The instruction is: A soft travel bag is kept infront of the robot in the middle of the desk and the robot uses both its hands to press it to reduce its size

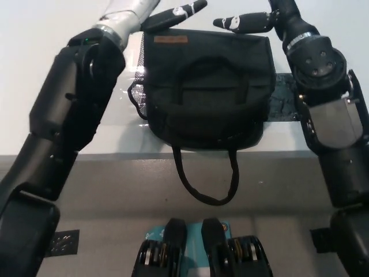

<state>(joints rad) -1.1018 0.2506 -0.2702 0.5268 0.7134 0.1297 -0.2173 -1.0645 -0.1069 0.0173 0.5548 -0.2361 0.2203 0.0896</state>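
A black soft travel bag [207, 98] lies flat in the middle of the white desk [115, 130]. It has an orange-brown label [171, 40] near its far edge and a carry handle [209, 64] on top. Its strap loop [204, 182] hangs over the desk's front edge. My left hand [173, 15] reaches in from the left, and its thumb hovers at the bag's far left corner. My right hand [241, 23] comes from the right at the bag's far edge, its thumb stretched toward the left hand. Neither holds anything. Whether they touch the bag is unclear.
A dark tape patch [286, 98] lies on the desk beside the bag's right side, partly under my right arm. A mesh pocket [138, 86] sticks out on the bag's left. Black markers [62, 245] sit on the floor below the desk.
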